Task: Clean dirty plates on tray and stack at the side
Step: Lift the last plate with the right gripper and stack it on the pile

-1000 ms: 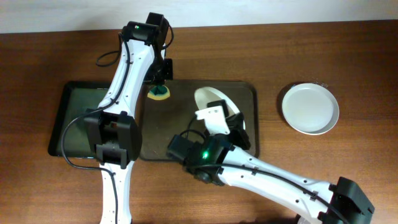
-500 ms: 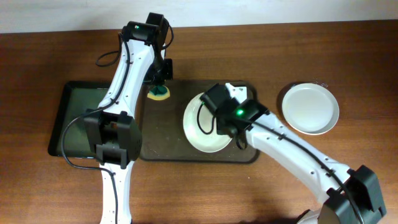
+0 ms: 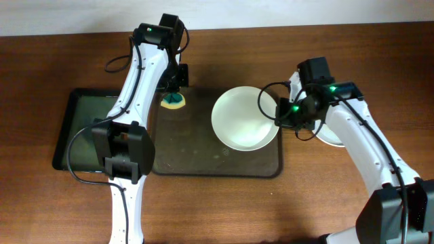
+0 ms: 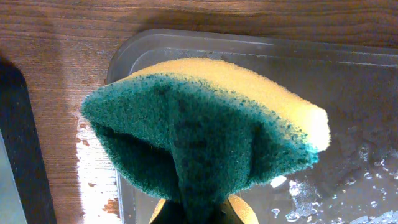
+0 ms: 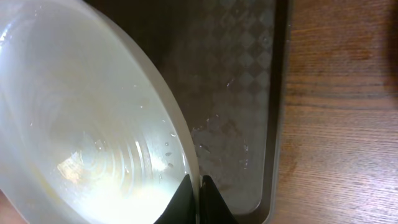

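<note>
White plate [image 3: 243, 118] sits over right half of the brown tray [image 3: 203, 159] in the overhead view, pinched at its right rim by the right gripper [image 3: 280, 116]. A second plate [image 3: 327, 137] lies on the worktop [image 3: 380, 61] right of the tray, mostly hidden under that arm. The left gripper [image 3: 173, 92] is clenched on a sponge [image 3: 173, 102] at the tray's top-left corner, well apart from the held plate; a black tray [image 3: 81, 132] is further left. Left wrist: the sponge [image 4: 205, 124] is squeezed and folded, green side toward the camera, above the tray corner [image 4: 249, 43], whose floor looks wet. Risk: the sponge is nowhere near the plate, so the plate may get stacked unwiped. Right wrist: the gripper [image 5: 199, 198] is closed on a thin bit of the plate rim [image 5: 184, 163], and the plate [image 5: 81, 124] looks tilted and raised off the tray [image 5: 242, 93]. Faint yellow film inside, probably not clean yet. Risks: a one-sided rim pinch on a possibly wet plate means it could pivot or slip out and drop onto the tray rim or the worktop [image 5: 342, 124]. Setting it down blind over the second plate could clip its edge or land off-centre, since the arm blocks that spot from above.
</note>
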Motion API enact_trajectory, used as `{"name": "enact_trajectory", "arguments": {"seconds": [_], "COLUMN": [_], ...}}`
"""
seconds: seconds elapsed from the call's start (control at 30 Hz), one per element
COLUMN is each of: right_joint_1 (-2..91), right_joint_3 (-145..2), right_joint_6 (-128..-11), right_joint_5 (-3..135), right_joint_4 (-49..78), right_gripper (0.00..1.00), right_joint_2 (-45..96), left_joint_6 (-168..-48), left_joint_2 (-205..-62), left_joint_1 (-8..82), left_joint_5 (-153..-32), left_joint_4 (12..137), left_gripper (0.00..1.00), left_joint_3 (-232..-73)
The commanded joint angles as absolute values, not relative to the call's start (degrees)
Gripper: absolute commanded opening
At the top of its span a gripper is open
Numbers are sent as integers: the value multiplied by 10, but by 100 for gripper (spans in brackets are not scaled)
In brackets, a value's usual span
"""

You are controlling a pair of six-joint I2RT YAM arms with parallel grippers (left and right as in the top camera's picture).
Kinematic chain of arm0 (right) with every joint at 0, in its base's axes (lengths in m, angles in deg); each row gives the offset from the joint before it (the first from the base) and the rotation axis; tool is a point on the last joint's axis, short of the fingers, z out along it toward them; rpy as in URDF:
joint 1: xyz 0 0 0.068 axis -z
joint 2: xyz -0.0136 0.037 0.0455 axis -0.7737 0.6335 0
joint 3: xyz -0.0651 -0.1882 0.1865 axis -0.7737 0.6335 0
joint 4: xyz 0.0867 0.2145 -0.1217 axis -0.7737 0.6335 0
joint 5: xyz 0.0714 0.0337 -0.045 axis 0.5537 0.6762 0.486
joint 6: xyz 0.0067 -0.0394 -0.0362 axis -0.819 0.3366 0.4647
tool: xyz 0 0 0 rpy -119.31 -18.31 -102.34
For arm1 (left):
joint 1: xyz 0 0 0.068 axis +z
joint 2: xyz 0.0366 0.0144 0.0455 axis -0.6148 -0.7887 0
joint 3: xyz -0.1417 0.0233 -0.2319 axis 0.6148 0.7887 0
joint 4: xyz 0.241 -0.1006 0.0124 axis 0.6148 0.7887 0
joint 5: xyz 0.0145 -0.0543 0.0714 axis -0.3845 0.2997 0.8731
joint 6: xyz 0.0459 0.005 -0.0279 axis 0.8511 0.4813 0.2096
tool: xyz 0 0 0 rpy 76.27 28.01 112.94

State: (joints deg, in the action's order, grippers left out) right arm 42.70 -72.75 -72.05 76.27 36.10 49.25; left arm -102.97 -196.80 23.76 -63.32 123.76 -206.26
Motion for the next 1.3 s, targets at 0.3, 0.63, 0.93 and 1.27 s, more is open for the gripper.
{"name": "enact_trajectory", "arguments": {"seconds": [0.3, 0.63, 0.93, 1.27], "right_joint_1": [684, 844, 835, 584], "right_joint_3": [-713, -548, -640, -640], "right_joint_6": [-663, -696, -701, -694], "right_joint_5": [775, 697, 790, 745], "right_joint_4": [382, 146, 278, 344], "right_gripper": [4, 4, 59, 66], "right_joint_2": [482, 489, 401, 310], "left_joint_6": [-1021, -1021, -999, -969], "left_joint_2": [-1965, -1965, -1956, -1846], "left_joint_1": [240, 237, 238, 287], "left_joint_5": [-637, -637, -633, -583], "left_joint_4": [1238, 1235, 1286, 1369], "left_gripper": [0, 0, 0, 0], "left_joint_3": [-2074, -2074, -2114, -2162]}}
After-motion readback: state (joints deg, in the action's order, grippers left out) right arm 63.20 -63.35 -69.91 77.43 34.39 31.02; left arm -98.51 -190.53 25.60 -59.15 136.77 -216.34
